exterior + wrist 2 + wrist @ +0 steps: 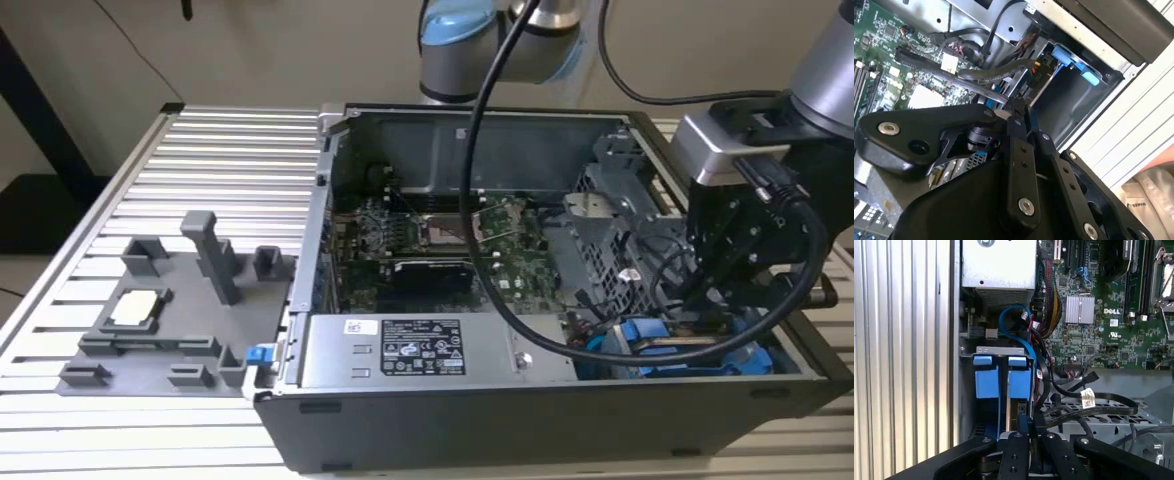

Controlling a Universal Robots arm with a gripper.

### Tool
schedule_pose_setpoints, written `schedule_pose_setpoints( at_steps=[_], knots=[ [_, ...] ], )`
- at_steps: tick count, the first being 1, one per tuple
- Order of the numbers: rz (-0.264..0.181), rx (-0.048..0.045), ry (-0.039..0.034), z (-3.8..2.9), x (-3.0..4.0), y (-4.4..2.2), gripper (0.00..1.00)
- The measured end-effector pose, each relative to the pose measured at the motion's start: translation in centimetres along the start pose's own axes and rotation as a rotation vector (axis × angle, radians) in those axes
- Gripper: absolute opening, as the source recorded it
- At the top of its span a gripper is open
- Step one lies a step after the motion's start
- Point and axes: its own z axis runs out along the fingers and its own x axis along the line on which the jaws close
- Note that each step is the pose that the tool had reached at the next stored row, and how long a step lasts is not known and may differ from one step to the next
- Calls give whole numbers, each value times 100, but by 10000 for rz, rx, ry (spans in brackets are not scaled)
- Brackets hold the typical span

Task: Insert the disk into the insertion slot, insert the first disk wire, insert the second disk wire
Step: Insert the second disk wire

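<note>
We see the disk (1019,390) standing on edge in the slot (1004,351) of the drive cage, just beside a second blue carrier (986,382), at the corner of the open computer case (534,415) near the power supply (407,350). Our gripper (1021,422) hangs right over the disk's end, the jaws drawn close together at its edge, though we cannot tell if they pinch it. The case sits on a ribbed surface (160,420) beside a grey fixture (174,320).

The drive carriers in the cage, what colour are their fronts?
Bright blue; the two carriers stand side by side, clearest in the first wrist view.
</note>
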Motion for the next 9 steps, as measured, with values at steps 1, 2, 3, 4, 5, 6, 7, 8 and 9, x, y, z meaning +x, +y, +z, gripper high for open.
schedule_pose_setpoints(
  at_steps=[1, 2, 3, 4, 5, 6, 7, 8, 9],
  knots=[
    [1, 0, -1, 5, 3, 0, 16],
    [3, 4, -1, 11, 4, 0, 16],
    [6, 11, 0, 19, 6, 0, 16],
    [11, 21, 1, 27, 8, 0, 16],
    [19, 27, 2, 34, 9, 0, 16],
    [36, 34, 5, 44, 10, 1, 16],
    [54, 39, 8, 52, 12, 1, 16],
    [76, 45, 12, 61, 14, 1, 16],
    [102, 52, 12, 71, 15, 2, 16]
  ],
)
